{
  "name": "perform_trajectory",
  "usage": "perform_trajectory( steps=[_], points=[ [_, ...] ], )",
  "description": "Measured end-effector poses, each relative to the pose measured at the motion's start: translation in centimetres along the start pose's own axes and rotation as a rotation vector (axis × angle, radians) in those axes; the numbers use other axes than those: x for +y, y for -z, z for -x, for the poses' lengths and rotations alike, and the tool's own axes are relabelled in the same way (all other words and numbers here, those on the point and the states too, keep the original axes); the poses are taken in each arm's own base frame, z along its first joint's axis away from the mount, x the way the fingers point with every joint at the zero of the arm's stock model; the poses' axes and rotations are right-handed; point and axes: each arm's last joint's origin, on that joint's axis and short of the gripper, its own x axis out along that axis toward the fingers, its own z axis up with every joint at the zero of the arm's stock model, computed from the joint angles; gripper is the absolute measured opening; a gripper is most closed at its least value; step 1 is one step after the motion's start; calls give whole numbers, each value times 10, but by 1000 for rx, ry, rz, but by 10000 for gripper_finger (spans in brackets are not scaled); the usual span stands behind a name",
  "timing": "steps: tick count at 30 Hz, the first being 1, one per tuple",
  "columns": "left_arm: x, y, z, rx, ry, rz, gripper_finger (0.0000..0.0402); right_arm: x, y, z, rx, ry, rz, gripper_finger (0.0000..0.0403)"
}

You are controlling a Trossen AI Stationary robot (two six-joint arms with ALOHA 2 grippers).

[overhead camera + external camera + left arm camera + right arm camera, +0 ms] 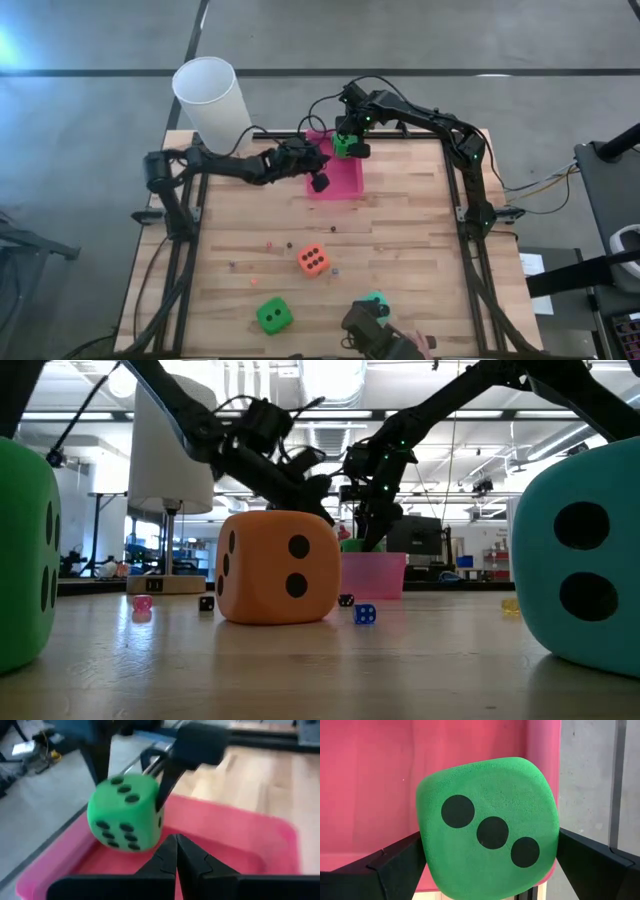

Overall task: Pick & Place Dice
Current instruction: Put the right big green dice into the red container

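The right gripper (345, 146) has a green die (487, 855) stuck between widely spread fingers, holding it above the far end of the pink bin (345, 180). The placing step is in hand. The left gripper (318, 180), fingers pressed together and empty, is hovering over the bin just beside it. Next move, as judged: opening the fingers to drop the die inside. The orange die (312, 260), teal die (377, 299) and second green die (273, 315) are lying on the table (420, 230), well apart from the bin.
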Motion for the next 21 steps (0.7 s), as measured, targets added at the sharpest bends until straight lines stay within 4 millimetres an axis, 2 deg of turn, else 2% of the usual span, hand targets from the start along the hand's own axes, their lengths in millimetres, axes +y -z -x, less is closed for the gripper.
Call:
perform_trajectory(
  steps=[6, 10, 16, 21],
  points=[
    [-1, -4, -13, -50, -14, 27, 6, 0, 0, 0, -1, -2, 1, 400],
    [2, -10, -19, -71, -100, 39, 6, 0, 0, 0, -2, -2, 5, 400],
    [2, -3, -42, -39, -126, 35, 6, 0, 0, 0, -3, -1, 27, 400],
    [5, -10, -57, -61, -138, 38, 6, 0, 0, 0, -3, -1, 27, 400]
  ],
)
